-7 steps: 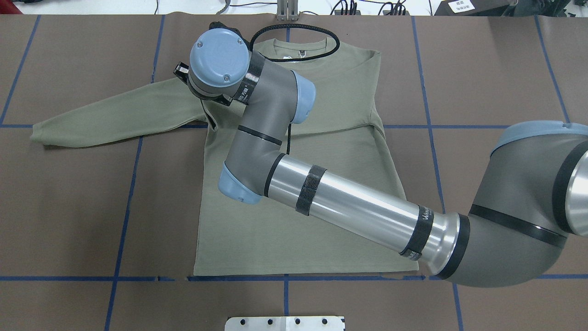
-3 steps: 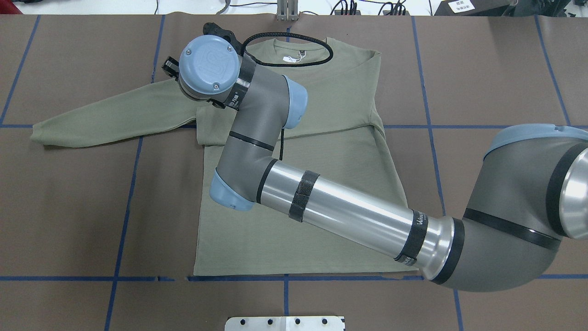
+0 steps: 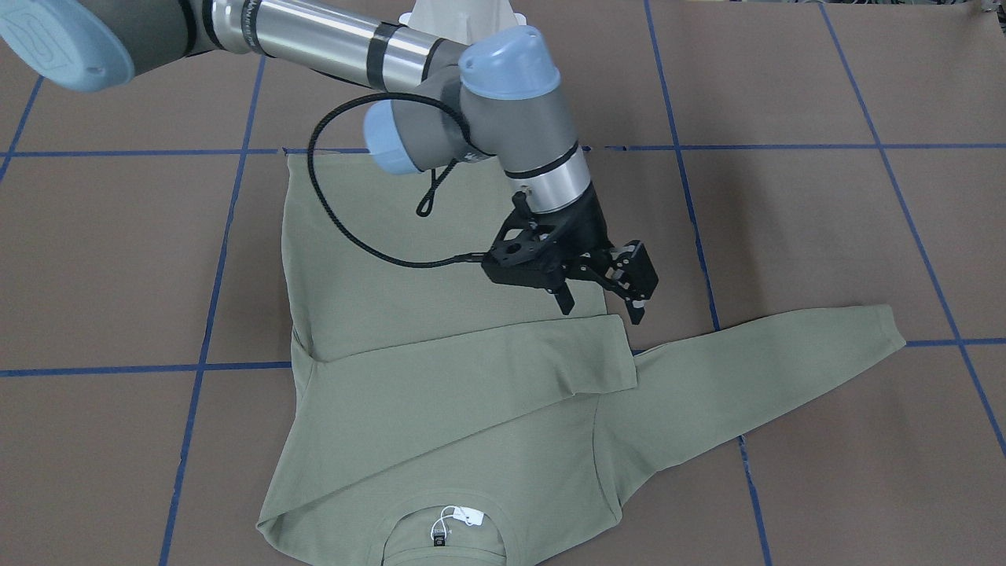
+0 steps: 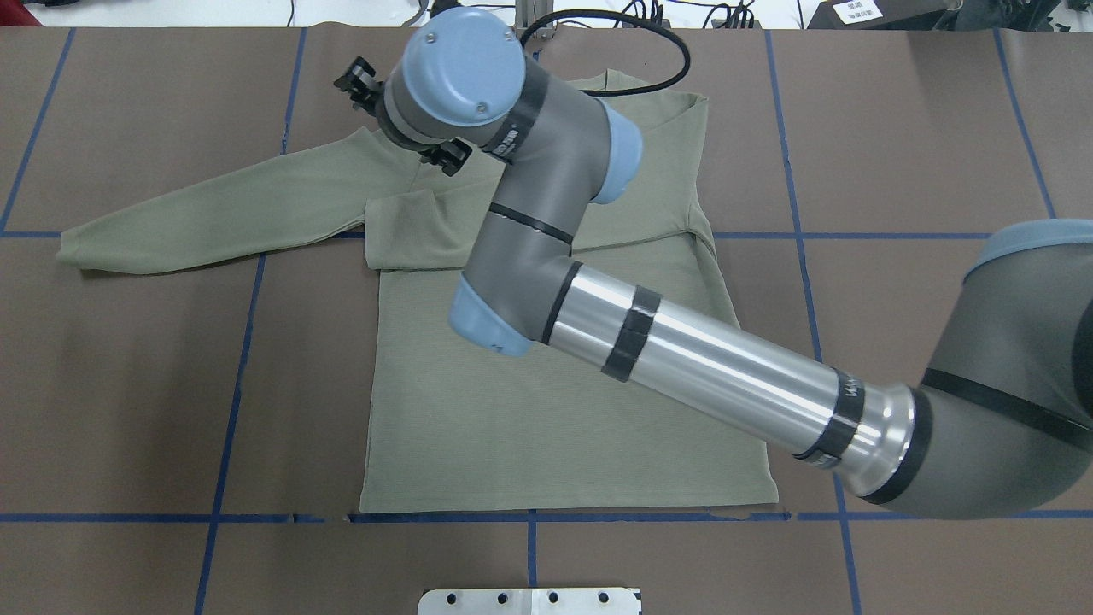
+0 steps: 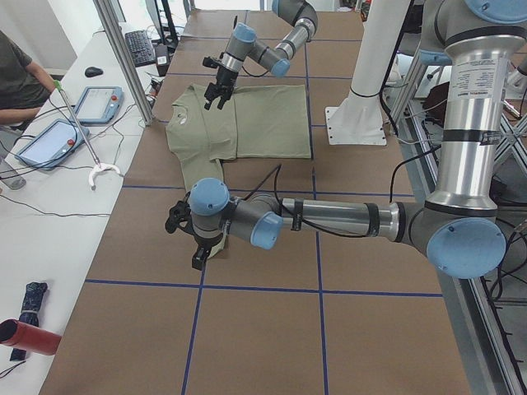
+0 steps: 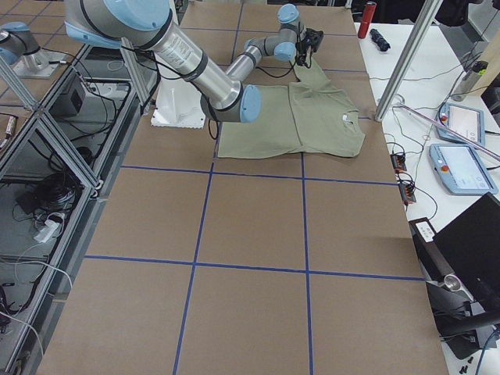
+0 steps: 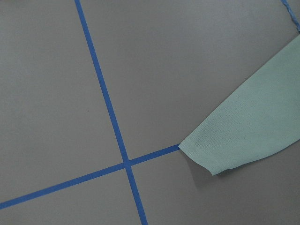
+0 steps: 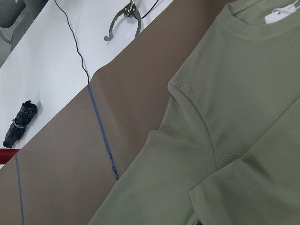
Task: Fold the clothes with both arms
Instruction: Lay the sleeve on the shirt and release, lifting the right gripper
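The sage-green shirt (image 4: pixel 478 427) lies flat on the brown table, collar toward the far edge. One sleeve (image 3: pixel 471 369) is folded across the chest, its cuff near the opposite shoulder. The other sleeve (image 4: pixel 213 205) stretches out sideways. My right gripper (image 3: pixel 601 308) hangs open and empty just above the folded cuff, also visible in the overhead view (image 4: pixel 400 120). My left gripper (image 5: pixel 191 243) shows only in the exterior left view, past the outstretched cuff (image 7: pixel 225 150); it is open.
Blue tape lines (image 4: pixel 230 359) grid the table. The white pedestal base (image 4: pixel 529 600) sits at the near edge. A side bench carries teach pendants (image 5: pixel 99 103), cables and a red bottle (image 5: pixel 29 337), with a seated person (image 5: pixel 16 74) beside it.
My right gripper has come off the folded sleeve's cuff, lifted and swung toward the table's far edge. The cuff now lies flat on the chest.
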You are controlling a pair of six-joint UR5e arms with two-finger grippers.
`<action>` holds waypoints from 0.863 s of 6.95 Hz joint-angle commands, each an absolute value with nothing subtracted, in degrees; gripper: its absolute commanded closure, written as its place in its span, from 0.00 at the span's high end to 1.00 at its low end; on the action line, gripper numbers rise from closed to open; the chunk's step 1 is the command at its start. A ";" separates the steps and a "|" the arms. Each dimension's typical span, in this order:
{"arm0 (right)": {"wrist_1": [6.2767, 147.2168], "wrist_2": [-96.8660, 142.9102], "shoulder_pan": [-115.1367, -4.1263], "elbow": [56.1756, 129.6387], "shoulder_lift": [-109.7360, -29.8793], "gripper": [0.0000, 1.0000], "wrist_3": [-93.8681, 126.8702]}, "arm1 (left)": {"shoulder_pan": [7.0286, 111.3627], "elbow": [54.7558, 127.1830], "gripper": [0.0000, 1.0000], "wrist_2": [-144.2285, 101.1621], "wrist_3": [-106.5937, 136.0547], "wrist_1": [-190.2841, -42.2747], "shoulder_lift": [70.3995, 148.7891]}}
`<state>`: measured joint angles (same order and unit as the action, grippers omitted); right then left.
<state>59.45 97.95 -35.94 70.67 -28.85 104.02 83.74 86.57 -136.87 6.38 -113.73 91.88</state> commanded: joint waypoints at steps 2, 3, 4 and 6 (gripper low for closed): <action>60.20 101.60 -40.77 85.06 -43.23 0.99 103.54 | 70.78 76.22 0.99 -136.41 29.10 -131.16 92.37; 60.38 101.69 -40.87 85.25 -43.85 0.99 103.54 | 70.23 73.07 0.98 -136.41 30.22 -134.53 93.07; 60.29 101.78 -40.87 88.56 -47.77 0.99 103.45 | 70.22 69.64 0.94 -136.41 31.37 -134.65 96.47; 60.38 101.69 -40.96 92.28 -51.67 0.99 103.45 | 69.70 64.45 0.86 -136.41 32.78 -134.74 101.84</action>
<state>60.32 101.74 -40.87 90.54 -49.72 103.46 70.08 67.69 -136.45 32.07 -134.48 98.85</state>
